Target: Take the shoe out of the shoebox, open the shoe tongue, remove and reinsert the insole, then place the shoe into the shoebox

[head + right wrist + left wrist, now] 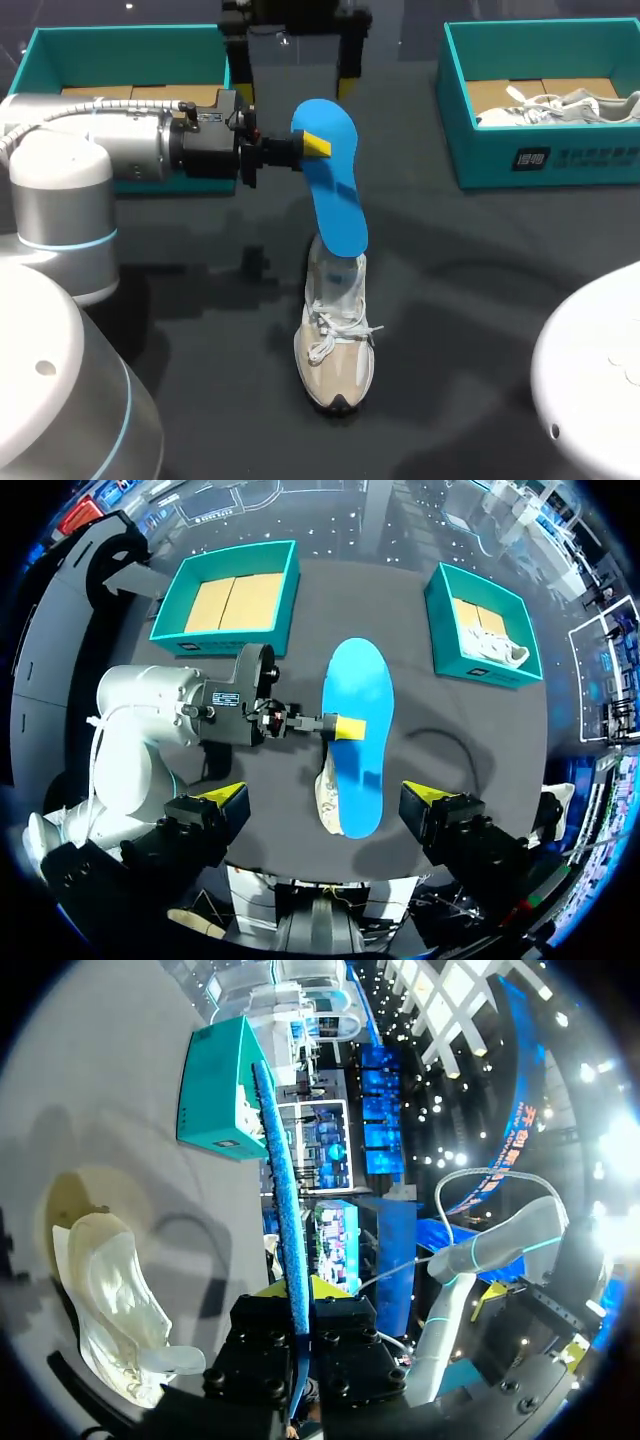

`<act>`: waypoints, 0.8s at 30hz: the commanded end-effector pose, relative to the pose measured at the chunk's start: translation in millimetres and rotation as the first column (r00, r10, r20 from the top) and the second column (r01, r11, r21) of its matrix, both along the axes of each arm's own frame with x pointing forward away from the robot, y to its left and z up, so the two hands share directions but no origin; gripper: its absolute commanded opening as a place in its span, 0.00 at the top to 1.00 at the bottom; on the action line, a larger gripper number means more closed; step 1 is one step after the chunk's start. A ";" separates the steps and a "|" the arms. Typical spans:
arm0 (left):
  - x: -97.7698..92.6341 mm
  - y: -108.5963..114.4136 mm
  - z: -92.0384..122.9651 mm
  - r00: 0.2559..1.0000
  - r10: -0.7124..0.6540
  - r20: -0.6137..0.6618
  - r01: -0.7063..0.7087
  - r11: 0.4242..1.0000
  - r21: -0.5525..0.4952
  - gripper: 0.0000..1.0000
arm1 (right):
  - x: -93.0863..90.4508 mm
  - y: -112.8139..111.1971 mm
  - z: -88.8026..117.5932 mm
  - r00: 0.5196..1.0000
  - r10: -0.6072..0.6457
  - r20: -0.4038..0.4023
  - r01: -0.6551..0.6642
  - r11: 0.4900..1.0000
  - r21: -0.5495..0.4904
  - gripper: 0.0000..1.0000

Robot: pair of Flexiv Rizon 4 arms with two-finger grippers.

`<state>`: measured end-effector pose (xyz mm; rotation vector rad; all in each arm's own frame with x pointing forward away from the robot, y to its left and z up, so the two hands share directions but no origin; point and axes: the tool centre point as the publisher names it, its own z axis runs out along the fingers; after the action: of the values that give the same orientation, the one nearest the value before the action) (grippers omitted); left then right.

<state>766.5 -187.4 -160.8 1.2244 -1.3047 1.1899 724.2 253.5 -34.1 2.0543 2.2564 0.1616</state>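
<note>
The counter [480,300] is a flat, dark charcoal surface with a matte finish, and soft shadows lie across its middle. Toward its far right side sits a second teal shoebox [560,160] with no lid on it. Its long wall faces the near edge and carries a small dark label with pale print. A tan cardboard liner [495,92] covers the bottom of the box, showing as panels side by side. A white sneaker [565,105] lies on that liner toward the box's right end, its laces loose at the left.
</note>
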 end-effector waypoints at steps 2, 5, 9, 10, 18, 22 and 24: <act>0.7 -0.8 -0.4 1.000 -0.001 0.000 0.001 1.000 0.001 1.00 | 4.7 3.8 5.5 0.999 -0.033 0.021 0.037 0.975 -0.219 0.00; 0.7 -0.8 -0.4 1.000 -0.001 0.000 0.001 1.000 0.001 1.00 | 7.4 -5.3 10.0 0.999 -0.022 0.035 0.026 0.992 -0.124 0.00; 0.7 -0.8 -0.4 1.000 -0.001 0.000 0.001 1.000 0.001 1.00 | 11.7 -19.5 11.9 0.999 -0.026 0.026 0.027 0.999 -0.035 0.00; 0.7 -0.8 -0.4 1.000 -0.001 0.000 0.001 1.000 0.001 1.00 | 12.3 -21.5 12.2 0.999 -0.026 0.023 0.026 0.999 -0.022 0.00; 0.7 -0.8 -0.4 1.000 -0.001 0.000 0.001 1.000 0.001 1.00 | 18.7 -38.5 15.4 0.999 -0.028 -0.024 0.031 0.992 0.125 0.00; 0.7 -0.8 -0.4 1.000 -0.001 0.000 0.001 1.000 0.001 1.00 | 19.7 -48.3 13.0 0.999 -0.042 -0.032 0.048 0.967 0.249 0.00; 0.7 -0.8 -0.4 1.000 -0.001 0.000 0.001 1.000 0.001 1.00 | 20.1 -54.2 8.6 0.999 -0.036 -0.037 0.046 0.947 0.317 0.00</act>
<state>766.5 -187.4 -160.8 1.2244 -1.3046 1.1899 746.6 212.7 -18.5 2.1422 2.1734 0.1213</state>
